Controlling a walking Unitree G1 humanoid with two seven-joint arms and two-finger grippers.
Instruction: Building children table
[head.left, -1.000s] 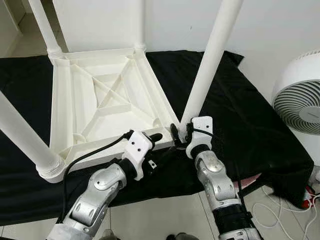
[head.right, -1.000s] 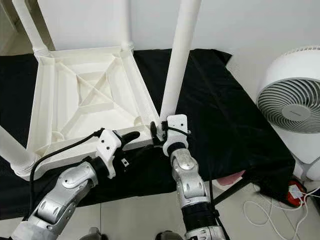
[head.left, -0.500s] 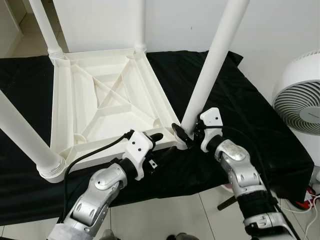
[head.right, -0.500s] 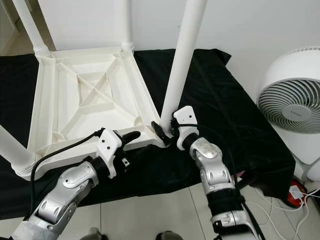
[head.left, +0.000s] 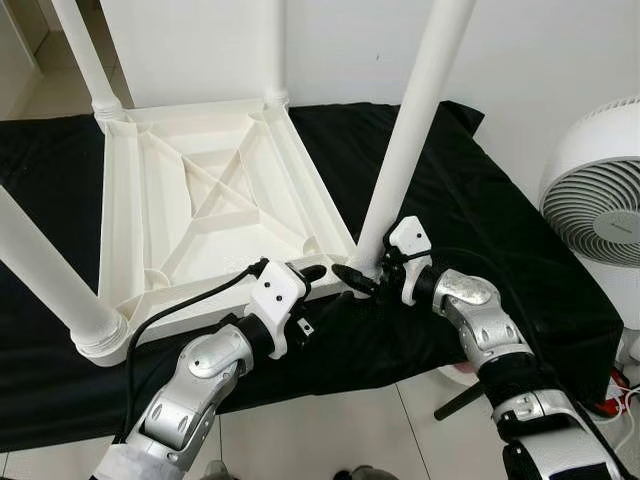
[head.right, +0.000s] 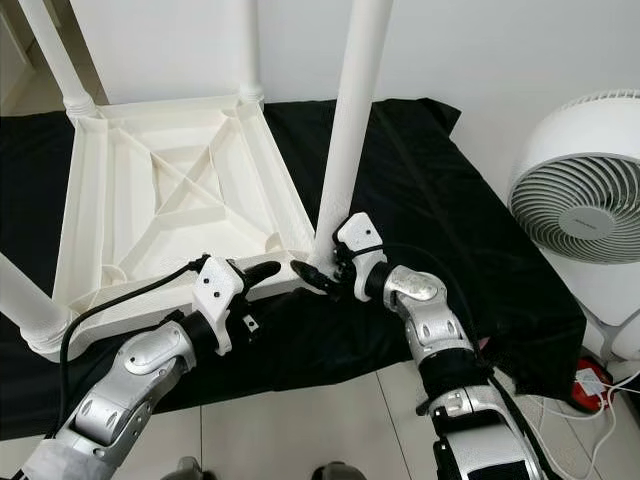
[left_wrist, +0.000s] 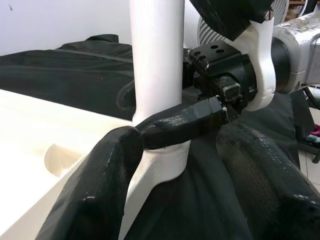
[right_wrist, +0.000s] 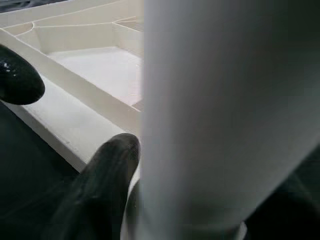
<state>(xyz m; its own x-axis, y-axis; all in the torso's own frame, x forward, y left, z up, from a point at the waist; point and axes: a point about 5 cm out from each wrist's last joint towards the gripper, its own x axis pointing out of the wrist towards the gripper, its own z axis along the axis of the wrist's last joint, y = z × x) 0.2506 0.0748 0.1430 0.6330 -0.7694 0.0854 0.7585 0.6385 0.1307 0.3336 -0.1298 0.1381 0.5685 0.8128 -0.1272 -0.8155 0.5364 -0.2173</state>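
Note:
A white plastic children's table (head.left: 118, 200) lies upside down on a black cloth (head.left: 480, 200), its legs pointing up. My right gripper (head.left: 362, 272) is shut around the base of the near-right leg (head.left: 410, 140), where the leg meets the corner socket. One of its fingers (left_wrist: 185, 122) crosses the front of the leg; the other is hidden behind it. My left gripper (head.left: 303, 290) is at the table's near rim beside that corner. Its fingers (left_wrist: 100, 190) are spread open, one over the rim and one over the cloth.
Three more legs stand up: far left (head.left: 80, 50), far middle (head.left: 275, 50) and near left (head.left: 40, 270). A white fan (head.left: 600, 200) stands close on the right. Pale tiled floor (head.left: 330, 430) runs below the cloth's front edge.
My right forearm has swung out to the right and its wrist has turned around the leg's base, still holding it. The left gripper has stayed at the rim.

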